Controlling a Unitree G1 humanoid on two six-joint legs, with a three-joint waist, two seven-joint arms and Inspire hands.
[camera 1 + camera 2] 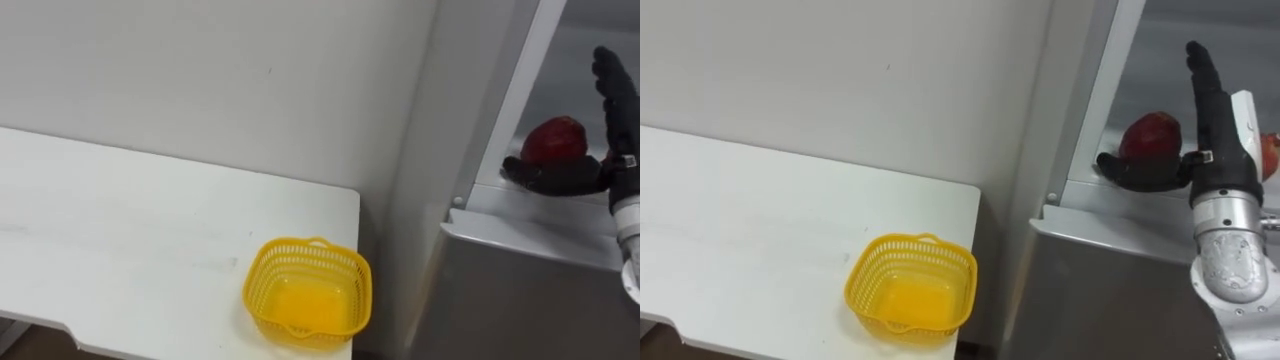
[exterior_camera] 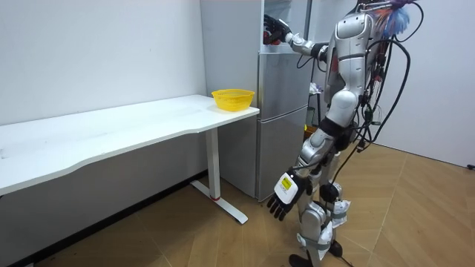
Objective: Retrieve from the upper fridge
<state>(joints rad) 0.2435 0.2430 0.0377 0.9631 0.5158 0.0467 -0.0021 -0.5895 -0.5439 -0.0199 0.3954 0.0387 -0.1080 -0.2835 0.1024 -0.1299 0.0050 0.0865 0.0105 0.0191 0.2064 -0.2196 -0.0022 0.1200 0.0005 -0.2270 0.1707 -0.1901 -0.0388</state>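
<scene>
One roundish dark-red fruit (image 1: 555,138) (slightly lumpy) beside the right hand (image 1: 1211,135)

Basket (image 1: 307,290) on table (image 1: 120,230); fridge (image 1: 520,285) right, fruit (image 1: 553,140) inside.

Red fruit (image 1: 1152,135) btm hid behind right hand (image 1: 1215,150) thumb; fridge (image 1: 1110,280) cut off at top & right edges.
</scene>
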